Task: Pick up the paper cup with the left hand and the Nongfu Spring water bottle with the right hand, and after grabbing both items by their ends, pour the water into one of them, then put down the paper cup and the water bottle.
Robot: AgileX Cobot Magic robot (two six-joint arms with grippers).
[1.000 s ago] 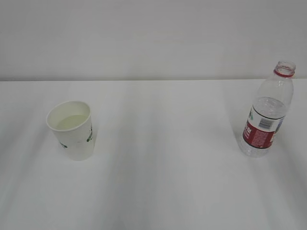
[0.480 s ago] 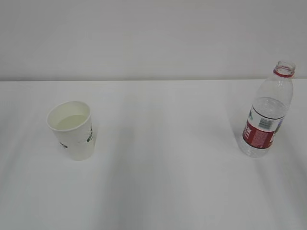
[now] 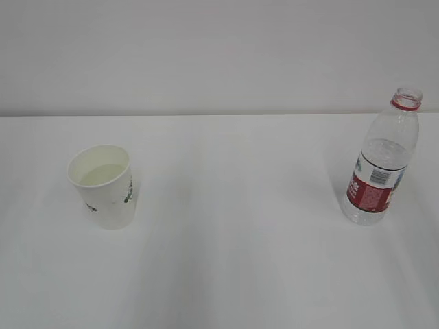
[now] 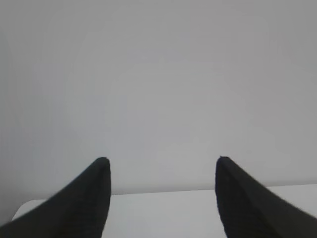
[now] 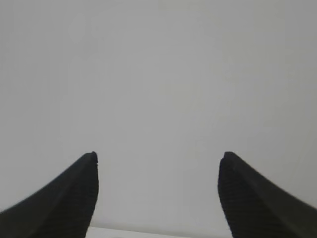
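The paper cup (image 3: 103, 186) stands upright on the left of the white table (image 3: 233, 226), with water (image 3: 101, 175) showing pale inside it. At the right stands the Nongfu Spring water bottle (image 3: 381, 159), capless, with a red neck ring and a red and white label. Neither arm shows in the exterior view. In the left wrist view my left gripper (image 4: 162, 159) is open, its black fingers wide apart with nothing between them. My right gripper (image 5: 158, 154) is open too and holds nothing. Both wrist views face the plain wall over the table's far edge.
A plain light wall (image 3: 219, 55) rises behind the table's far edge. Bare white tabletop lies between the cup and the bottle and in front of both.
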